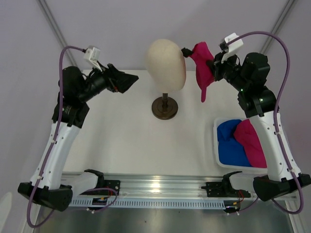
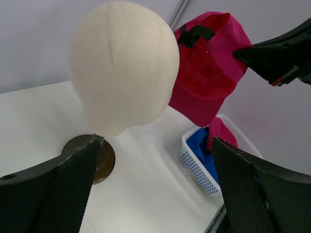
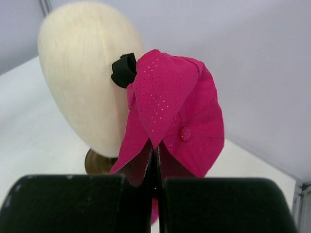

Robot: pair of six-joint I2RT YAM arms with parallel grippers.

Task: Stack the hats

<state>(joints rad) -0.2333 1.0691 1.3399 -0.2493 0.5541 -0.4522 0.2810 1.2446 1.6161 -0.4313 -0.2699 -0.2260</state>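
A magenta-pink cap [image 1: 200,65] hangs in the air, its fabric clamped tight between the right fingers [image 3: 218,204]. The cap's black back strap [image 3: 124,70] sits just beside a cream mannequin head [image 1: 166,62], which stands on a dark round stand [image 1: 164,108] on the white table [image 1: 121,136]. On the head's other side the left fingers [image 2: 53,194] hover spread wide apart, holding nothing. Near the table's right edge, a white mesh basket [image 1: 215,141] holds a blue cap [image 1: 231,143] and a second pink cap [image 1: 252,143].
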